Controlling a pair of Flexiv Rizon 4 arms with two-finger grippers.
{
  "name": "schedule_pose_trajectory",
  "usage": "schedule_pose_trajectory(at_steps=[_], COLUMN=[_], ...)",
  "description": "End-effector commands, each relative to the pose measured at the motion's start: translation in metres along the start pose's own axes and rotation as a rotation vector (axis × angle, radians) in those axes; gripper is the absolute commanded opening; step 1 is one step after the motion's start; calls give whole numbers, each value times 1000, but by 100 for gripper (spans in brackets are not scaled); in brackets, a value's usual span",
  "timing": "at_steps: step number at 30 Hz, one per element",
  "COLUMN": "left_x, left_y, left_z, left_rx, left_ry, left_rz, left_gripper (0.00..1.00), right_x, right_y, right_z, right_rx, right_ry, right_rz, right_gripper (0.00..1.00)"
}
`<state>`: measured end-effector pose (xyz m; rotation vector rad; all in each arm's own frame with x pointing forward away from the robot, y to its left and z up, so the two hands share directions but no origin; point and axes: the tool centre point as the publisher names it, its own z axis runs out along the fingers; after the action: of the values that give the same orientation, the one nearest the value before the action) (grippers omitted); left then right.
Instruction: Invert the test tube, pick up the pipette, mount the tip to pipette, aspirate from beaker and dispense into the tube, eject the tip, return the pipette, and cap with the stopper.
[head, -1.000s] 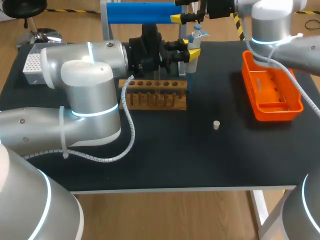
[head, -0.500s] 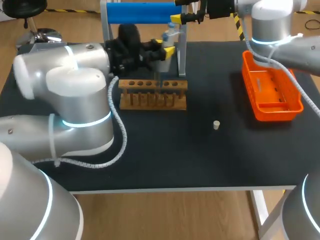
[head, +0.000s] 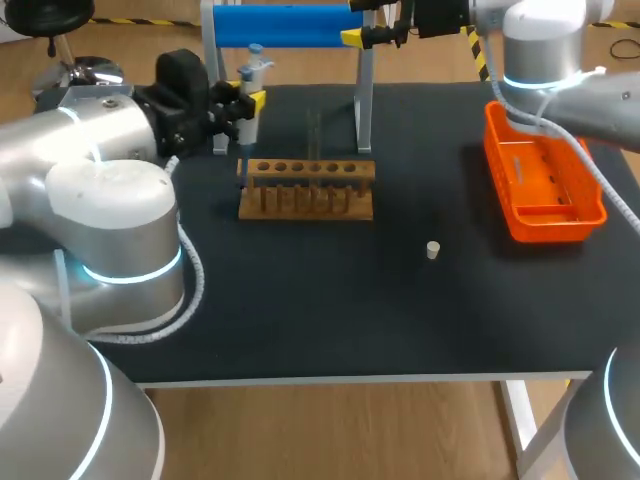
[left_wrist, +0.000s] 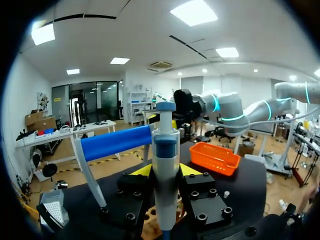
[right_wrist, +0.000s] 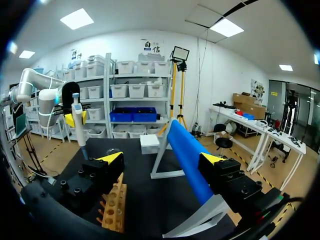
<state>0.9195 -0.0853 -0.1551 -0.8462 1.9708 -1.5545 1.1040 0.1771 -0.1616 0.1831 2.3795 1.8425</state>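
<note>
A white and blue pipette (head: 252, 70) stands upright in my left gripper (head: 248, 103), which is shut on its body at the back left of the table, left of the wooden tube rack (head: 307, 188). In the left wrist view the pipette (left_wrist: 165, 145) sits between the two yellow tips of the left gripper (left_wrist: 165, 171). A thin glass tube (head: 314, 128) stands upright in the rack. The small pale stopper (head: 432, 250) lies on the black mat. My right gripper (head: 356, 22) is open at the right end of the blue bar (head: 285, 25), which runs between its fingers (right_wrist: 112, 159).
An orange basket (head: 541, 186) sits at the back right of the table. The blue bar's metal stand (head: 364, 95) rises behind the rack. A white tip box (left_wrist: 52, 207) sits at the far left, hidden behind my left arm in the head view.
My left arm has swung left along the back of the table with the pipette, from the stand's right post to just short of its left post. The right arm has stayed put.
</note>
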Motion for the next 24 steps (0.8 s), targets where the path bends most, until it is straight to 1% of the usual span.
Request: schedule_pose_trajectory(at_steps=[1,9,14,19,24], left_x=[-24,-67,-92,-113,-129], left_y=[-3,-12,-16,-16,-18], left_z=[7,16,26,36,48], left_rx=[-21,-44,-56,-75,-92], left_ry=[6,-45,-68,-101,-147], left_rz=[2,24,28,23,13], left_gripper=[0,0,0,0,0], right_x=[-1,-1,-1,-1,-1], right_y=[1,1,1,1,1], right_z=[-1,-1,-1,-1,-1], right_rx=[4,4,4,4,4], right_ry=[5,5,5,5,5], right_rz=[1,1,1,1,1], right_gripper=[100,100,100,100,100])
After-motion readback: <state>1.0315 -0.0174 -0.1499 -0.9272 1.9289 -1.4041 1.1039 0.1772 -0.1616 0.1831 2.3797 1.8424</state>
